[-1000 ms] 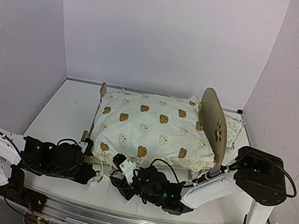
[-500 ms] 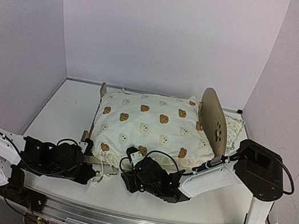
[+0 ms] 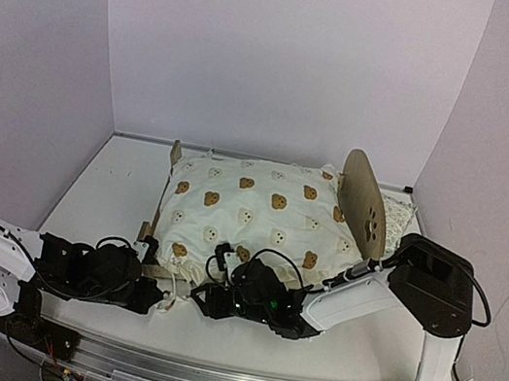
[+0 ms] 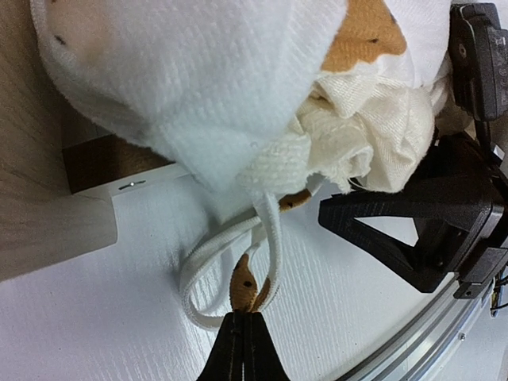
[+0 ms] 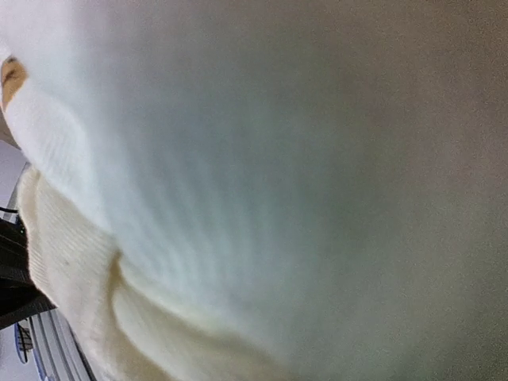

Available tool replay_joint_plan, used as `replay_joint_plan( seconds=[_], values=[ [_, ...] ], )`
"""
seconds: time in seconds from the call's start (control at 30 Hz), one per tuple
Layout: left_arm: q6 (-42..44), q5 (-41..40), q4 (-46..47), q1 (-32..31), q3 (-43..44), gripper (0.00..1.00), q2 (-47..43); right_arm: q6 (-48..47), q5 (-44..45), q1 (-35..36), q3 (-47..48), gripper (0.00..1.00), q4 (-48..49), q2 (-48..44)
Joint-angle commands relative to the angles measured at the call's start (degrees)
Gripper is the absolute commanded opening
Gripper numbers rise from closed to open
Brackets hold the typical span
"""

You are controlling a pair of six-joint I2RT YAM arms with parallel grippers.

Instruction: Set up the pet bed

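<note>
A: Where is the pet bed (image 3: 362,182) sitting?
B: It's sitting mid-way across the white table (image 3: 102,188), lying crosswise. The tall rounded headboard (image 3: 370,233) with the paw cutout is standing at the right, and the low footboard (image 3: 176,151) is at the left.
A: What's covering it?
B: The cream bear-print quilt (image 3: 255,212) is covering the whole frame and puffing up. Its near edge is spilling over the front rail onto the table.
A: And the pillow (image 3: 398,216)?
B: It's small and green-patterned, lying outside the bed just behind the headboard, toward the right wall.
A: How are the left jaws doing?
B: They're clenched tight. The left gripper (image 4: 243,317) is lying low on the table at the bed's near left corner, pinching the thin cord hanging from the quilt's corner. A tan scrap and a white cord loop (image 4: 202,278) are coming straight out of the tips.
A: And the right one?
B: The right gripper (image 3: 206,298) is pushing into the quilt's near edge, just beside the left gripper. Its own camera is showing only blurred white cloth, but those jaws are parted.
A: Is the left wrist view showing anything else?
B: A black trussed finger of the right gripper is sitting just beside the bunched ruffle (image 4: 365,147).
</note>
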Motion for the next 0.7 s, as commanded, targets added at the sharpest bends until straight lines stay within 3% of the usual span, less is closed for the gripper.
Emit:
replay_joint_plan(
  seconds=[0.0, 0.3, 0.53, 0.67],
  values=[
    [0.4, -0.17, 1.57, 0.51, -0.64, 0.0, -0.37, 1.95, -0.32, -0.23, 2.87, 0.46, 3.2, 2.72],
    [0.49, 0.3, 1.78, 0.47, -0.95, 0.0, -0.65, 1.71, 4.17, -0.25, 4.14, 0.3, 5.37, 5.64],
    [0.5, 0.28, 0.73, 0.5, -0.81, 0.0, -1.51, 1.74, 5.29, -0.25, 3.53, 0.01, 5.51, 5.0],
    [0.4, -0.77, -2.47, 0.46, -0.12, 0.0, -3.18, 1.96, 2.69, -0.26, 1.96, 0.0, 4.32, 1.81]
  ],
)
